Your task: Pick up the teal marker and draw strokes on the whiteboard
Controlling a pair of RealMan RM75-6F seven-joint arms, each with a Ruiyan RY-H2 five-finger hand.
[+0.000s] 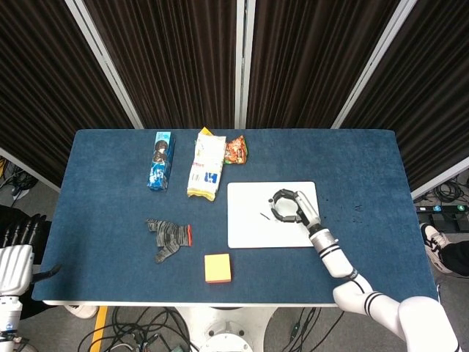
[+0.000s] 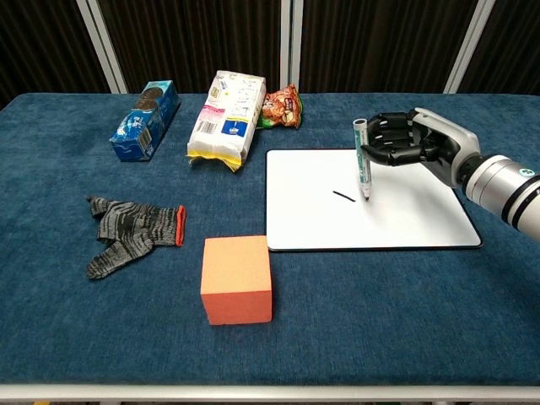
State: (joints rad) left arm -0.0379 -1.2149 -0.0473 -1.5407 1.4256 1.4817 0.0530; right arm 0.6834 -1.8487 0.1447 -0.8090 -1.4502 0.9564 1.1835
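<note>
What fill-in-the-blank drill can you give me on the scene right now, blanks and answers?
1. The right hand holds the teal marker nearly ____.
2. The whiteboard carries one short ____ stroke.
3. The orange block sits to the ____ of the striped glove in the chest view.
4. The marker's tip points ____ at the board.

Missing words: upright; black; right; down

Grey-striped glove point(image 2: 131, 234), perhaps orange-cuffed

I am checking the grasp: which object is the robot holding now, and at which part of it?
The right hand grips the teal marker by its upper part, tip down over the whiteboard. The left hand holds nothing.
</note>
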